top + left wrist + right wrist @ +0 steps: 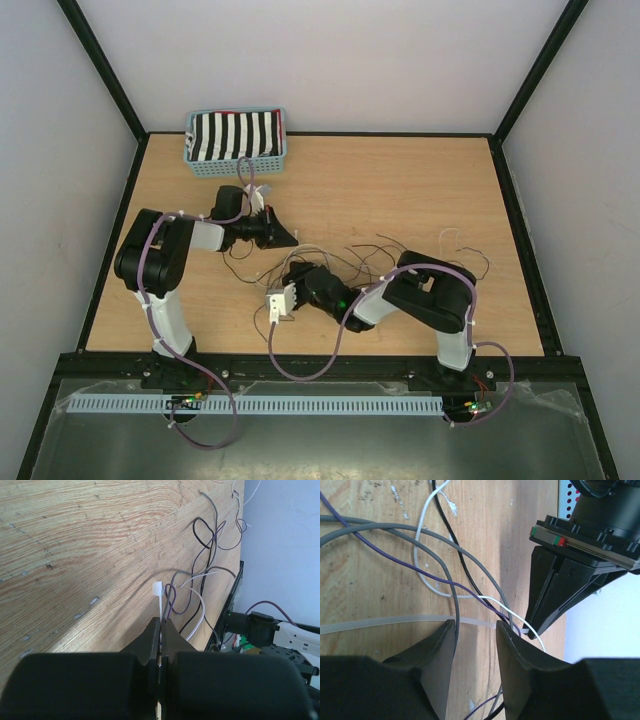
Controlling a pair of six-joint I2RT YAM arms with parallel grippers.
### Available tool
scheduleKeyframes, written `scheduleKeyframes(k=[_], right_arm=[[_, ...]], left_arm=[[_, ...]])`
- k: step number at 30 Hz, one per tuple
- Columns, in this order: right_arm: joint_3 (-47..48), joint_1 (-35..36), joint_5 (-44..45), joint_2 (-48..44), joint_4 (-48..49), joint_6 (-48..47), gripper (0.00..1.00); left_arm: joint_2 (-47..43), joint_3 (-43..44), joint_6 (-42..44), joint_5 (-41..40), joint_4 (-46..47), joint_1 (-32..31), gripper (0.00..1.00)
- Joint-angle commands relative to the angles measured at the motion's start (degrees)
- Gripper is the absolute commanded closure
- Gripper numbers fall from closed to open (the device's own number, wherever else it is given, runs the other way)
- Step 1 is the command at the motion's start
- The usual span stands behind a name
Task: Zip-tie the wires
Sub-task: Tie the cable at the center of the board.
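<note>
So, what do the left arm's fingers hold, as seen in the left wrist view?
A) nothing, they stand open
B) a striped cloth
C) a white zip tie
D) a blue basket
C: the left fingers are shut on the white zip tie, whose square head stands just above their tips.

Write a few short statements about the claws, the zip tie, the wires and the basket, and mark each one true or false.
1. The left claw is shut on a white zip tie. True.
2. The right claw is shut tight. False: its jaws stand apart, and a pale strap runs across to the gap at their tips.
3. The basket holds a striped cloth. True.
4. The wires lie inside the basket. False: they lie spread on the table, between the two claws.
</note>
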Motion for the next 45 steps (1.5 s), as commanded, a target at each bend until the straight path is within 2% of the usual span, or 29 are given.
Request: scheduleKeyframes(k=[1, 5, 8, 12, 15, 23, 31, 40, 45], right_arm=[[1.20, -0.45, 0.32, -0.83, -0.19, 0.16, 0.52], [0.33, -0.47, -2.00, -4.58, -3.56, 2.86, 0.51], [-2.28, -0.45, -4.64, -8.75, -4.58, 5.19, 0.36], [-6.89, -0.47, -5.33, -12.58, -4.09, 5.13, 0.26], [-9.05, -0.31, -6.63, -14.59, -4.44, 5.21, 0.23], [-15.16, 2.71, -6.90, -19.16, -1.24, 7.71, 0.23], [-17.06, 7.24, -4.47, -14.10, 3.00, 6.49, 0.23], [-16.97, 8.12, -4.59, -12.63, 3.19, 4.85, 0.23], [-16.65, 8.21, -0.15, -10.08, 7.32, 2.92, 0.23]], left_arm=[[-0.87, 0.63, -1.14, -0.65, -0.55, -0.01, 1.00], [-0.53, 0.79, -2.42, -0.83, -0.55, -0.06, 1.00], [-0.30, 1.02, -3.17, -0.82, -0.62, 0.00, 1.00], [-0.28, 1.36, -3.94, -0.58, -0.72, -0.08, 1.00], [-0.36, 1.46, -4.13, -0.28, -1.05, -0.04, 1.00], [-0.43, 1.93, -3.82, 1.00, -2.26, -0.04, 1.00], [-0.51, 2.02, -3.46, 1.19, -2.83, -0.21, 1.00], [-0.55, 2.03, -3.48, 1.74, -3.35, -0.61, 1.00], [-1.41, 2.09, -3.76, 2.30, -3.45, -0.98, 1.00]])
